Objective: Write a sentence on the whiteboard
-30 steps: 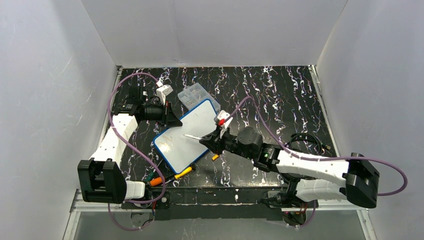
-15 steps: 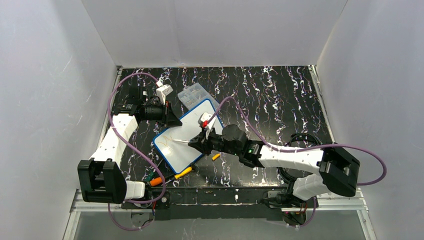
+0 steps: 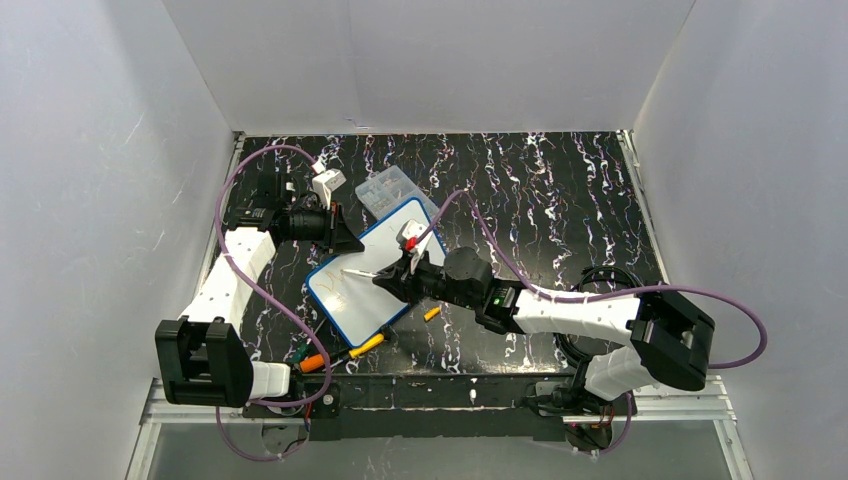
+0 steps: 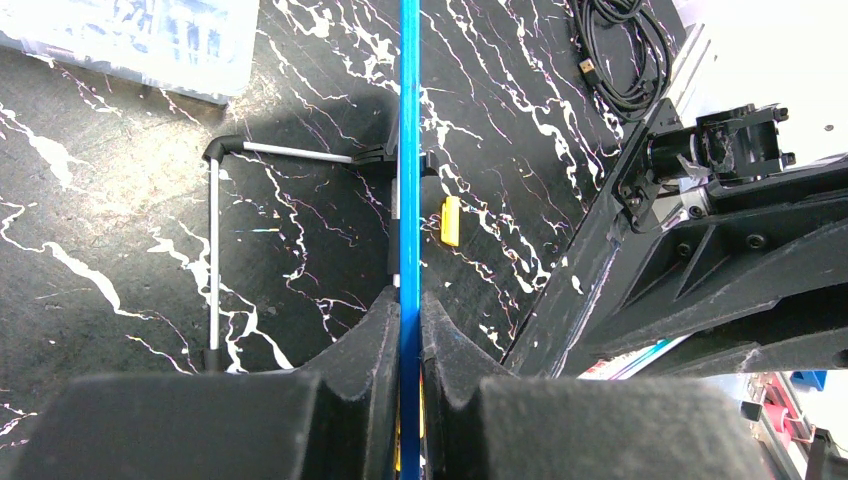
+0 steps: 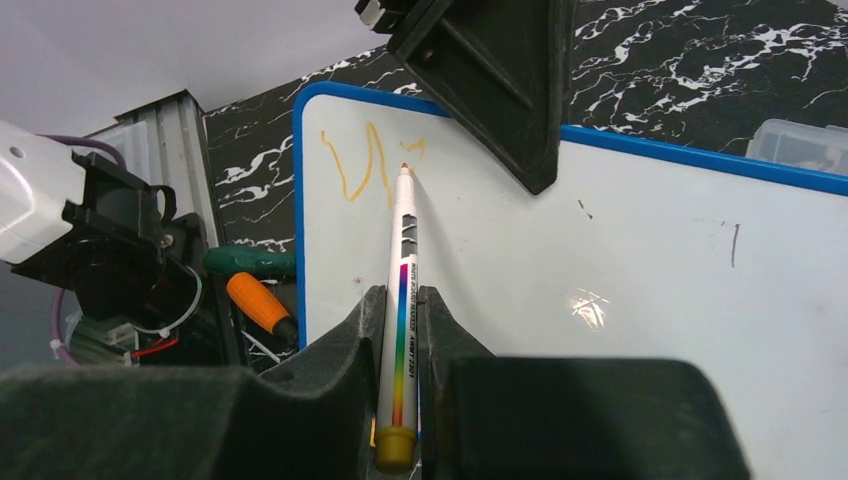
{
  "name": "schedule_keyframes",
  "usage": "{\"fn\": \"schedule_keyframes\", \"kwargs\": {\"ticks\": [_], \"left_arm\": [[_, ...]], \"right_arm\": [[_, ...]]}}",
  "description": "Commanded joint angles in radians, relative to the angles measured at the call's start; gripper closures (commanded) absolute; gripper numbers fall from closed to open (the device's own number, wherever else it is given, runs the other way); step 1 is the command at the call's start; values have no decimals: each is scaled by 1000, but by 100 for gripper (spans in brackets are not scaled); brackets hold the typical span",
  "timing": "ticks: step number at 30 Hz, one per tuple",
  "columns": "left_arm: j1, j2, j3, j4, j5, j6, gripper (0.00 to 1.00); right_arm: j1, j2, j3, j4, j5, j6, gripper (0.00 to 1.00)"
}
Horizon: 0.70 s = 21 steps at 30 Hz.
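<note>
From above, my left gripper (image 3: 345, 238) grips the rim of the whiteboard (image 3: 400, 235), and my right gripper (image 3: 393, 281) hangs over its middle. On the left wrist, the fingers (image 4: 368, 335) are closed on the board, which is seen edge-on. On the right wrist, the fingers (image 5: 350, 345) are clamped near the back end of the marker (image 5: 404, 235), its tip just ahead at the sentence (image 5: 358, 160). I judge the board light, stiff and slick, so I'd hold the rim and press gently.

I'm looking at a table (image 3: 560, 190) with a black marble-pattern top veined in white. Three plain white walls box it in: the back wall (image 3: 430, 60), left wall (image 3: 90, 200) and right wall (image 3: 760, 150). A metal rail (image 3: 700, 410) runs along the near edge. The light is even, and shadows on the tabletop are soft-edged.
</note>
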<state>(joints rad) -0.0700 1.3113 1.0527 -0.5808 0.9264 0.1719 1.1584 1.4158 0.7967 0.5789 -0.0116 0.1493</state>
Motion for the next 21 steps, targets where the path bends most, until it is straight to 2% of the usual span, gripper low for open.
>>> {"fn": "schedule_keyframes", "kwargs": {"ticks": [1, 21], "left_arm": [[-4, -21, -13, -48, 12, 8, 100], [-4, -8, -8, -54, 20, 11, 100]], "right_arm": [[-3, -3, 35, 65, 66, -29, 99], [-5, 41, 44, 40, 88, -31, 99]]}}
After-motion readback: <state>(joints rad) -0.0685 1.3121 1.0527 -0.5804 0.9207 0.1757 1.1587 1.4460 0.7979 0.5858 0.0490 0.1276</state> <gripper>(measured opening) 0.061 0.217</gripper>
